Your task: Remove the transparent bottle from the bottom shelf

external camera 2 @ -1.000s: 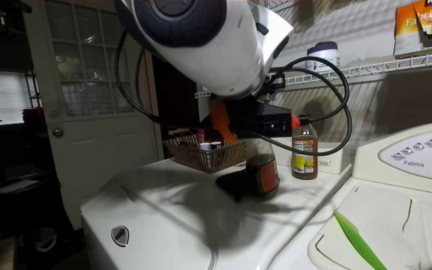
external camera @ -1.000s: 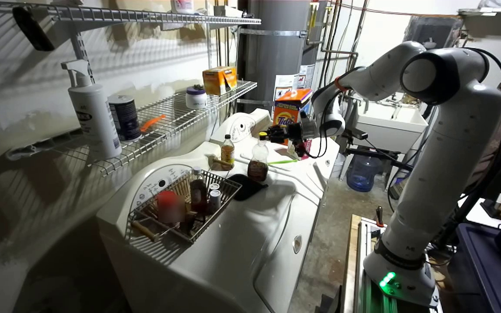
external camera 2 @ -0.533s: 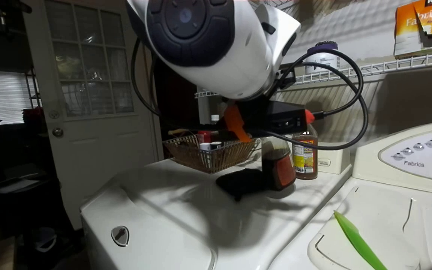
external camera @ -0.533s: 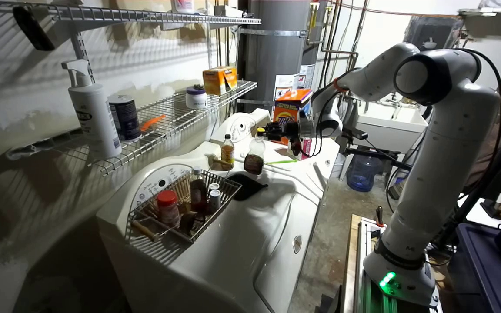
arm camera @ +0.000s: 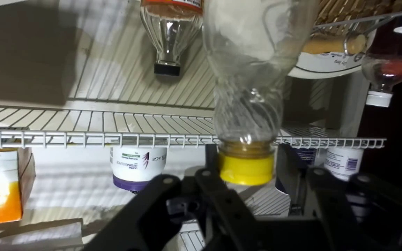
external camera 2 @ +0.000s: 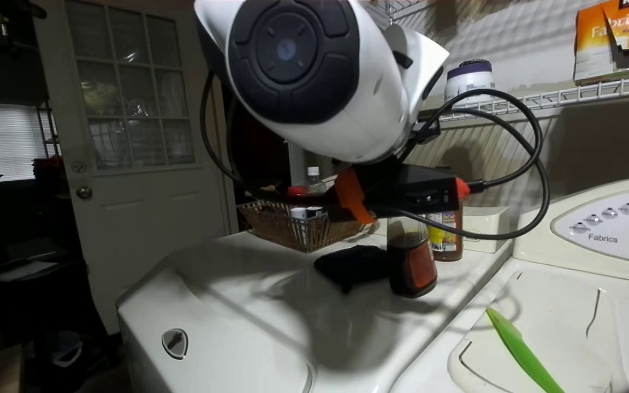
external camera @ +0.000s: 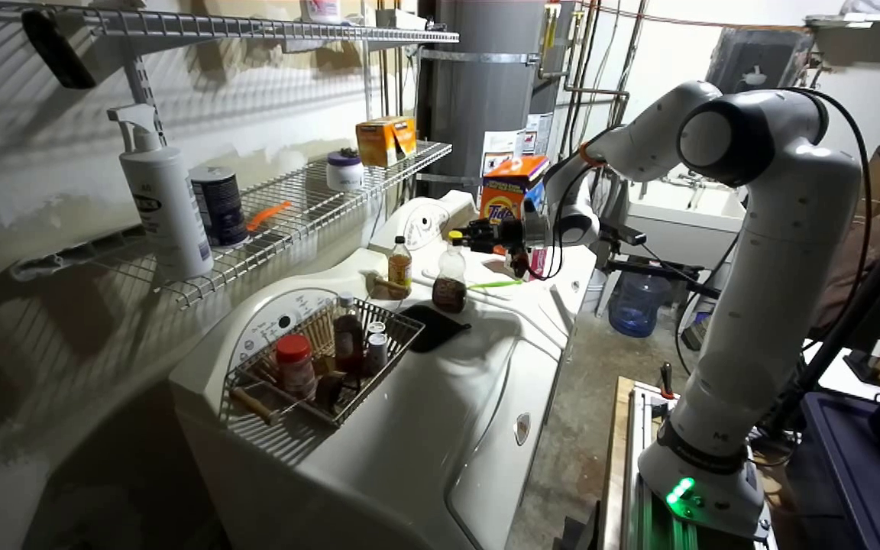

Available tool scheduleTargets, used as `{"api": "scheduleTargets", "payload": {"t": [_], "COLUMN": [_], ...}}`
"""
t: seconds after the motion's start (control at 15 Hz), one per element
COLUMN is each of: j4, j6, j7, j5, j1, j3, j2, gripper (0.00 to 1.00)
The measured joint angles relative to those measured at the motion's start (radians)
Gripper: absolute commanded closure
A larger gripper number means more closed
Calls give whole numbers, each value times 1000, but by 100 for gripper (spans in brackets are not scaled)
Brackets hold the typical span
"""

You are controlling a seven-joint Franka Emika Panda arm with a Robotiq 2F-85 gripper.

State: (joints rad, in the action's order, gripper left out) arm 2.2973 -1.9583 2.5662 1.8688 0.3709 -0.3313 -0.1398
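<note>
The transparent bottle (external camera: 450, 289), clear above with dark brown liquid low down and a yellow cap, is upright at my gripper (external camera: 464, 235), at the white machine top. In the wrist view its clear upper part (arm camera: 250, 69) appears upside down. The two fingers of the gripper (arm camera: 248, 153) are opening around the cap. In an exterior view its dark lower part (external camera 2: 413, 267) shows below the arm, which hides the fingers. I cannot tell whether the base touches the machine. The bottom shelf (external camera: 295, 202), a wire rack on the wall, is behind; it spans the wrist view (arm camera: 173, 129).
A smaller amber bottle (external camera: 399, 271) stands close behind. A wire basket (external camera: 398, 359) of containers, a dark cloth (external camera: 432, 328) and a green utensil (external camera 2: 522, 352) lie around. The shelf carries a white pump bottle (external camera: 165, 206), a dark can (external camera: 218, 206), a jar (external camera: 344, 174) and an orange box (external camera: 385, 143).
My gripper has carried the bottle sideways, towards the amber bottle. The bottle rises a little, then comes lower over the last half second and tilts less.
</note>
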Motion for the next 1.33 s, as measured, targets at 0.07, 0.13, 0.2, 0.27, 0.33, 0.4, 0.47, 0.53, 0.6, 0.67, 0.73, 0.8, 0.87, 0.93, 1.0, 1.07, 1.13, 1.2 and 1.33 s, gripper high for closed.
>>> {"api": "scheduleTargets", "payload": {"t": [0.07,0.13,0.2,0.27,0.33,0.4,0.47,0.53,0.6,0.67,0.73,0.8,0.87,0.93,1.0,1.07,1.13,1.2,1.33], "j4": [-6,-12,-17,-22,-26,-29,-31,-33,-35,-36,-37,-37,-35,-29,-17,-3,8,10,-6], "j6": [4,4,4,2,-6,-28,-81,-156,-240,-320,-401,-470,-531,-576,-585,-566,-525,-460,-298], "j7": [-1,-4,-14,-31,-48,-65,-87,-114,-149,-197,-261,-326,-394,-470,-551,-636,-715,-791,-938], "j5": [0,0,0,-1,-4,-7,-17,-40,-79,-140,-220,-300,-383,-463,-542,-623,-703,-781,-942], "j1": [-3,-8,-14,-23,-34,-46,-59,-73,-83,-88,-90,-91,-91,-77,-42,7,69,138,281], "j3": [0,1,3,5,8,13,20,29,38,48,63,83,106,146,197,253,310,360,442], "j2": [2,7,17,30,49,74,103,137,175,214,258,302,344,378,403,424,443,462,508], "gripper": [13,7,2,0,0,0,0,0,0,0,0,0,0,0,0,0,0,0,0]}}
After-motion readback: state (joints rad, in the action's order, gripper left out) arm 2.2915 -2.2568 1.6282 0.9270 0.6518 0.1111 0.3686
